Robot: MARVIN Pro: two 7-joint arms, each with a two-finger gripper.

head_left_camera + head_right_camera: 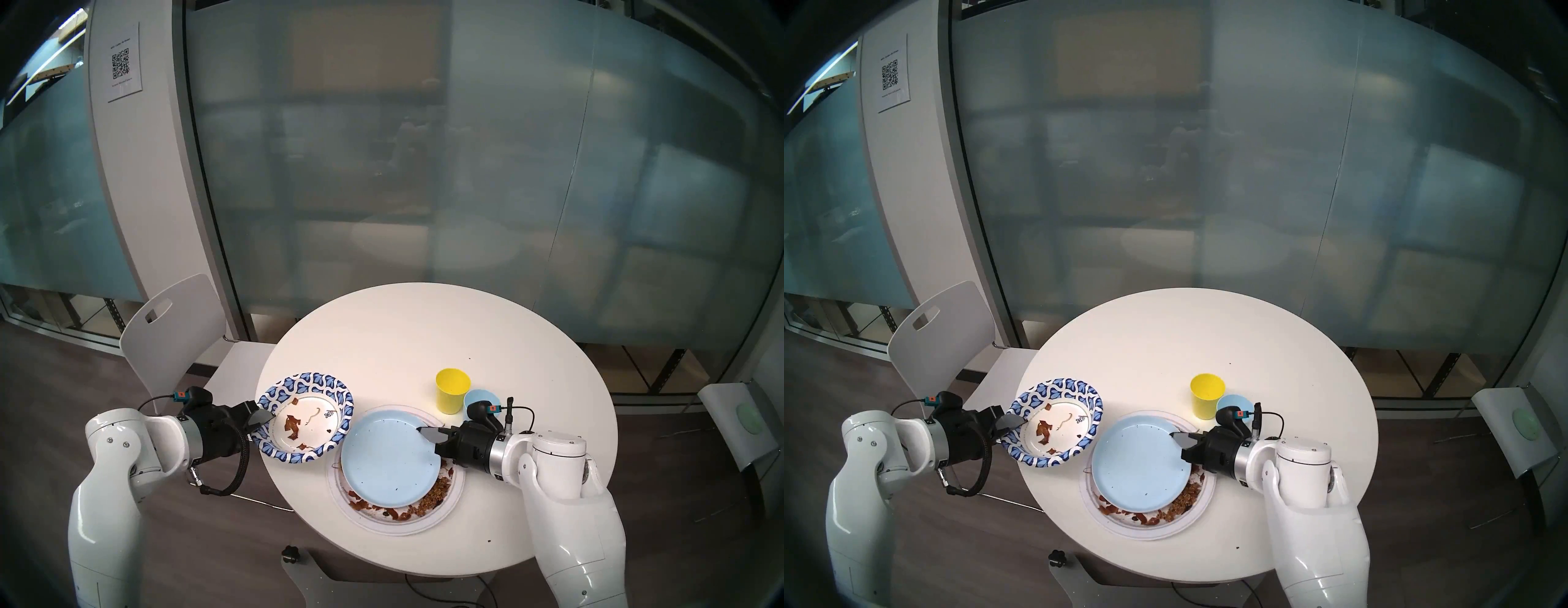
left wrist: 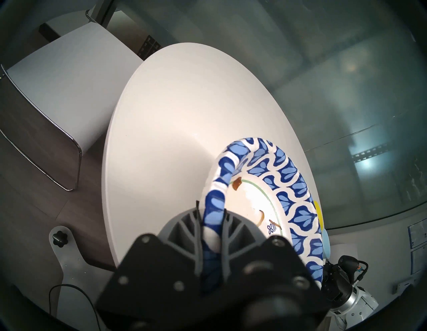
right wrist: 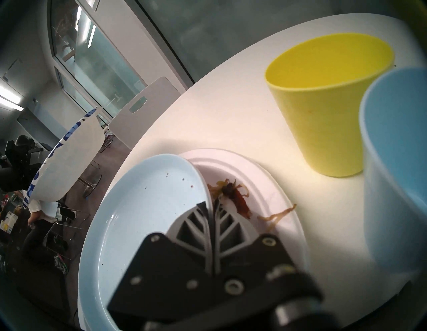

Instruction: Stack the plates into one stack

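Note:
My left gripper point(image 1: 265, 417) is shut on the near-left rim of the blue-and-white patterned paper plate point(image 1: 305, 418), which hangs tilted above the table's left edge with brown scraps on it. The left wrist view shows that rim point(image 2: 213, 208) pinched between the fingers. The plain light-blue plate point(image 1: 386, 458) lies on the large white paper plate point(image 1: 394, 520), whose brown scraps show around it. My right gripper point(image 1: 424, 431) is shut on the light-blue plate's right rim point(image 3: 203, 182). The right wrist view shows the patterned plate point(image 3: 69, 157) raised at the far left.
A yellow cup point(image 1: 453, 390) and a light-blue cup point(image 1: 479, 399) stand close behind my right wrist. The round white table point(image 1: 424, 331) is bare at the back. A white chair point(image 1: 178, 331) stands at the table's left.

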